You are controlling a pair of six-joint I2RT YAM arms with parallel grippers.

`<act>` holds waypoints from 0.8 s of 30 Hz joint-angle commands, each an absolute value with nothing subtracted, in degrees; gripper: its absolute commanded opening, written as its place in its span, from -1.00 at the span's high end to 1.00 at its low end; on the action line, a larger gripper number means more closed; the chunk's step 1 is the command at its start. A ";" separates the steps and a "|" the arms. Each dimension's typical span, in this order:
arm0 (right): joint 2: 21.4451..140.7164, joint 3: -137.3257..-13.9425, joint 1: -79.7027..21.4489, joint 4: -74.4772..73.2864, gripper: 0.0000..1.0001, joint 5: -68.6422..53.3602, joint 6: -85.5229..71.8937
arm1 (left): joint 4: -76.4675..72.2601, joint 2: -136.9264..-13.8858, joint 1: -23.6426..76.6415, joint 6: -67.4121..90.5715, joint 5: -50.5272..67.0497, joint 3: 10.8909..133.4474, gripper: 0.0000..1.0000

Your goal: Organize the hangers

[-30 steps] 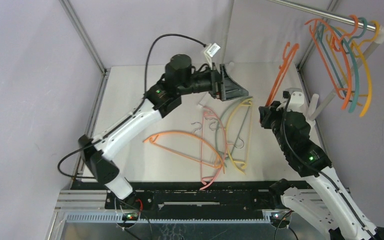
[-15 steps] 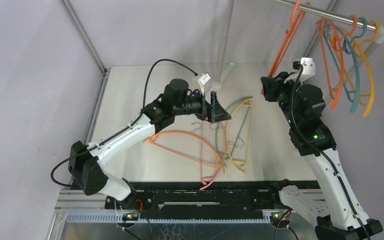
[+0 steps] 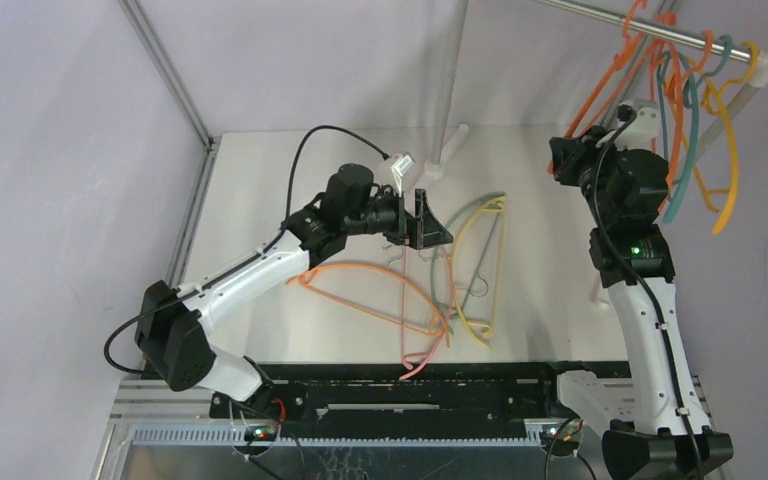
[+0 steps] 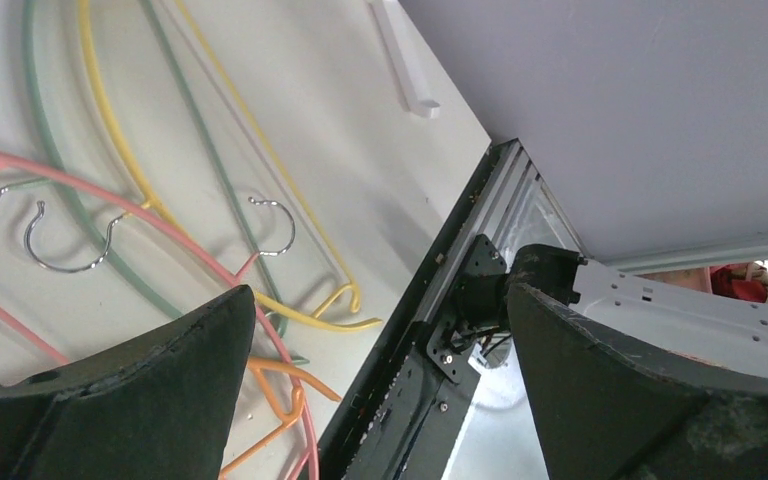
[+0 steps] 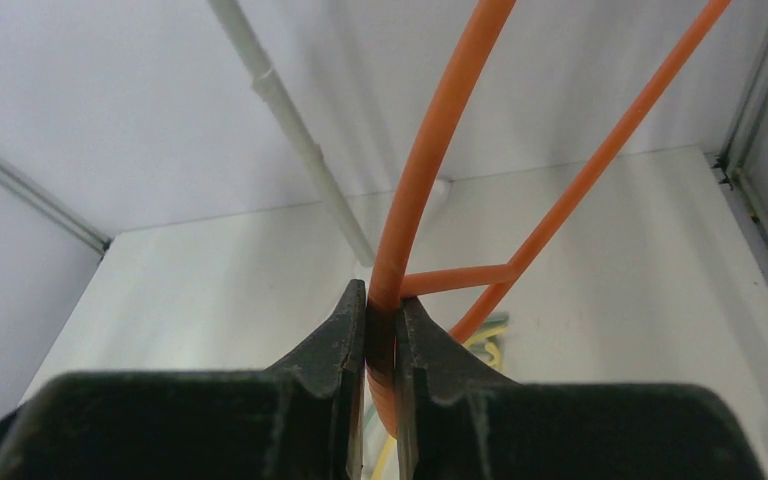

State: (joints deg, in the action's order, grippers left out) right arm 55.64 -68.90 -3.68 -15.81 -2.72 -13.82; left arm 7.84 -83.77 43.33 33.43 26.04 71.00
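Right gripper (image 3: 563, 160), at 1 o'clock in the top view: jaws clamped on the lower end of an orange hanger (image 3: 605, 85). The hanger slants up toward the steel rail (image 3: 600, 18); hook end meets the rail line, but cannot tell whether it sits over it.

Obstacles: hung hangers (image 3: 695, 120) (orange, teal, yellow) crowd the rail just at 3 o'clock of the held one, nearly touching it. White pole (image 3: 450, 80) stands at 12 o'clock, between the two arms.

Left gripper (image 3: 428, 222), near centre: jaws spread wide, nothing between them, hovering above the table (image 3: 260, 180) over the hook ends of the loose pile. Pile lies from centre toward 6 o'clock: pink hanger (image 3: 405, 300), yellow hanger (image 3: 482, 260), pale green hanger (image 3: 452, 250), second orange hanger (image 3: 360, 270), overlapping.

Right wrist view: right gripper (image 5: 380, 305) pinches the orange hanger (image 5: 430, 140) tight, bar and brace rising to 1 o'clock, white pole (image 5: 290, 130) behind; rail out of frame.

Left wrist view: left gripper (image 4: 375, 300) gap clear, wire hooks plain on the pink hanger (image 4: 110, 195), yellow hanger (image 4: 140, 170) and pale green hanger (image 4: 50, 150); the top view blurs these.
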 commanded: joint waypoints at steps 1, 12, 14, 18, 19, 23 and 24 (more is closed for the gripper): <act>56.02 -71.53 1.36 -10.73 0.87 -7.51 -16.48 | 6.15 -81.86 43.00 31.97 25.64 68.73 -0.99; 53.29 -63.68 4.87 -12.10 0.75 -7.88 -16.99 | 7.74 -82.32 41.68 30.81 25.69 67.28 -0.99; 52.73 -62.77 5.26 -12.84 0.65 -7.36 -17.46 | 8.18 -82.80 41.66 30.61 26.03 67.53 -0.99; 51.40 -61.76 5.57 -14.93 0.34 -5.29 -18.79 | 8.69 -83.28 41.67 30.24 26.36 67.57 -0.99; 50.89 -61.43 5.56 -15.22 0.25 -4.53 -19.07 | 8.80 -83.32 41.66 30.11 26.44 67.56 -0.99; 47.56 -60.87 5.54 -15.49 -0.28 -3.17 -20.17 | 9.43 -83.56 41.66 29.33 26.85 67.75 -0.99; 46.64 -60.83 5.57 -15.65 -0.38 -3.21 -20.35 | 9.59 -83.59 41.68 29.09 26.89 67.84 -0.99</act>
State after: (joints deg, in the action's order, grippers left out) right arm 50.54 -60.66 5.28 -15.79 -5.21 -18.87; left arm 9.80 -83.85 41.95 31.33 25.74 67.05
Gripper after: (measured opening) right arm 0.600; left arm 0.994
